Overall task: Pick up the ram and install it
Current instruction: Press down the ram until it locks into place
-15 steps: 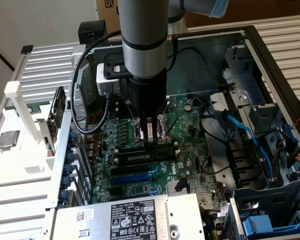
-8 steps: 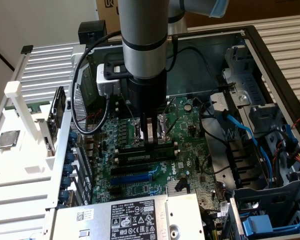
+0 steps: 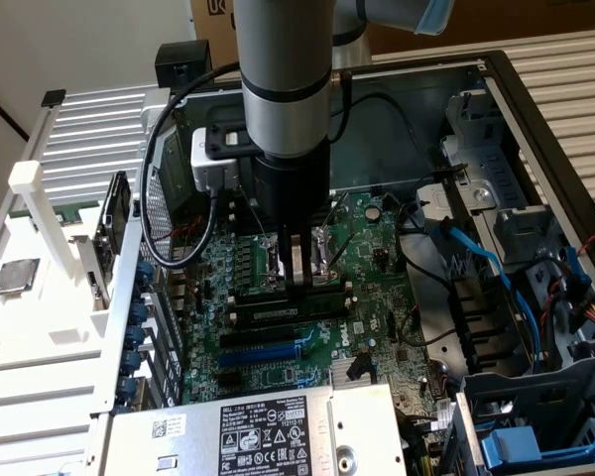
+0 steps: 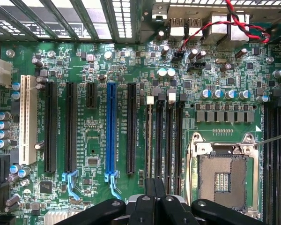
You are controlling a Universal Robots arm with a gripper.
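Exterior view, from its left: white plastic rack [image 3: 40, 327] with a square silver CPU chip [image 3: 15, 276] lying on it. Beside it, an open black metal computer case [image 3: 535, 109] with a green motherboard [image 3: 377, 297] inside. The grey robot arm [image 3: 283, 79] comes straight down over the board, and the black gripper [image 3: 297, 266] has its tips down at the row of black memory slots [image 3: 288, 309]. Farther right, blue flat cables [image 3: 496, 268] run past a grey drive cage [image 3: 535, 397].

Wrist view: blue expansion slot [image 4: 111, 131], then memory slots, then the empty silver CPU socket [image 4: 222, 176]. Jaws closed tight together. Long thin ram [image 4: 150, 140] shows edge-on as a pale grey strip along the memory slot nearest the expansion slots, running up to the fingertips. Can't tell whether the jaws pinch it or just rest on it.
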